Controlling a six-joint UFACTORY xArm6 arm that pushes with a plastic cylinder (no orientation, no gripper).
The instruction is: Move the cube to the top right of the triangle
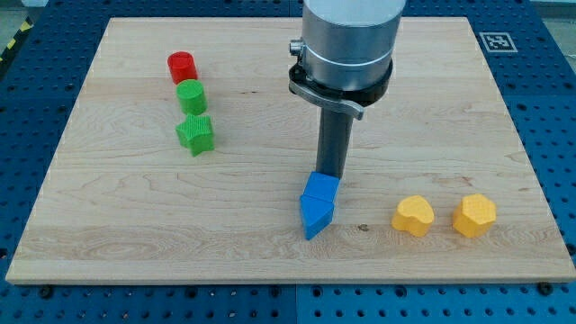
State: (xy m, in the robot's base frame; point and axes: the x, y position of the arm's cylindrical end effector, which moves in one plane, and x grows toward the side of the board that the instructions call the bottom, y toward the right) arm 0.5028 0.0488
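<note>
A blue cube (pixel 321 188) sits near the middle of the wooden board (pixel 450 117), low in the view. A blue triangle (pixel 314 219) lies just below it, slightly to the left, touching it and pointing toward the view's bottom. My tip (pixel 331 175) stands right at the cube's upper edge and seems to touch it. The dark rod rises from there to the grey arm body at the view's top.
A red block (pixel 182 67), a green cylinder (pixel 191 95) and a green star (pixel 195 133) stand in a column at the upper left. A yellow heart (pixel 413 216) and a yellow hexagon (pixel 474 215) lie at the lower right.
</note>
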